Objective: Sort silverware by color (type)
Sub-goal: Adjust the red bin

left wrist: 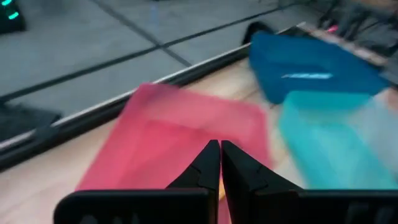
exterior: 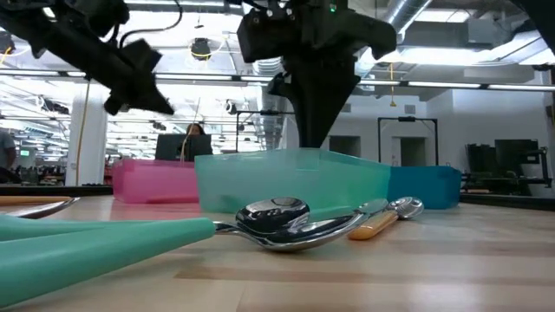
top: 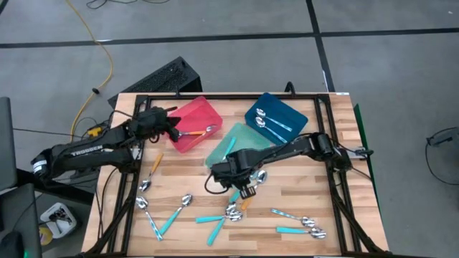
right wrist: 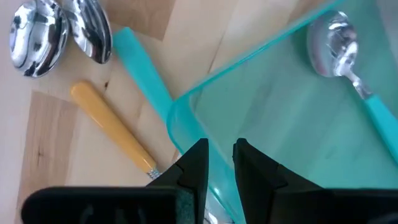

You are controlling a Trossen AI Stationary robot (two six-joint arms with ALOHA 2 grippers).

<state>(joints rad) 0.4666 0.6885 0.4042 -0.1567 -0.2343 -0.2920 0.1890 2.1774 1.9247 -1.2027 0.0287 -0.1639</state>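
Sorting is partway along: one teal-handled spoon lies in the teal tray, two pale-handled spoons lie in the blue tray, and an orange-handled spoon lies in the red tray. About nine more sit scattered on the wooden table nearer the front edge.

Right gripper: poised over the front corner of the teal tray. Fingers narrow, a slim gap between them, nothing in it. An orange-handled spoon on the table and a teal handle lie just beside the tray wall, right by the fingertips.

Left gripper: closed, empty, hovering by the near end of the red tray.

Step in hand, as I read it: the right arm picking its next spoon from the cluster near the tray corner.

Notes for doing it well:
- Widen the fingers before descending; the present gap looks too tight to straddle a handle cleanly.
- Grip mid-handle, fingers across it, not on the slick bowl.
- Come down clear of the tray wall so the tray is not nudged.
- Two shiny bowls sit touching; take one handle only.
- Match handle colour to tray before release.
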